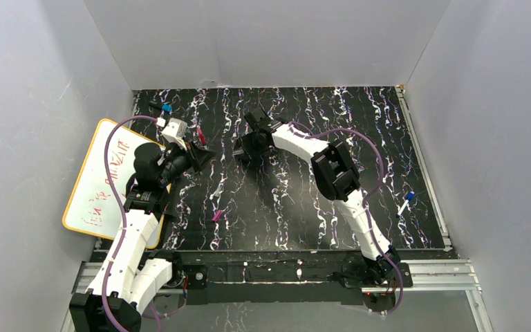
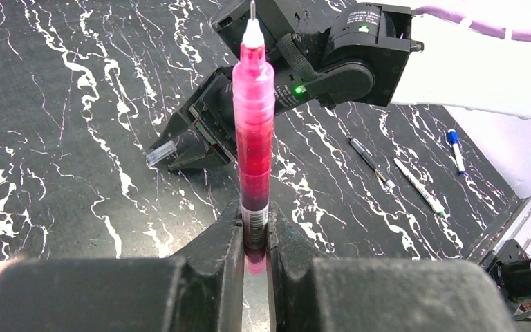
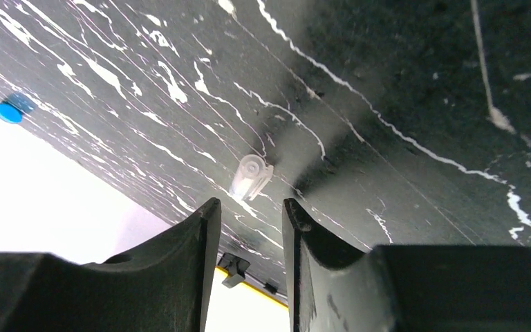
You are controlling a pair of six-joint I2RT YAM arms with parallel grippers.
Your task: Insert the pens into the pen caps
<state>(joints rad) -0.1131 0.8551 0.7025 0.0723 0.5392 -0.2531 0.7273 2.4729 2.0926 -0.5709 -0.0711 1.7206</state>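
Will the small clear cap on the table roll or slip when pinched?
The clear cap lies on its side and looks round, so it may roll. It seems tiny and smooth, so the open right gripper might flick it away.

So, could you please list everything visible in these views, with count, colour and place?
pink pen: one, pink-red, clamped in the left gripper.
clear cap: one, translucent, on the mat just ahead of the right gripper's fingers.
magenta cap: one, magenta, mat's near left.
dark pen: one, dark, lying on the mat.
white pen: one, white with a green end, beside the dark pen.
blue-capped marker: one, white and blue, mat's right side.
blue-tipped object: one, black and blue, far left corner.
whiteboard: one, white with a yellow rim, left edge.
mat: one, black with white marbling.
left gripper: closed on the pink pen.
right gripper: open, empty.
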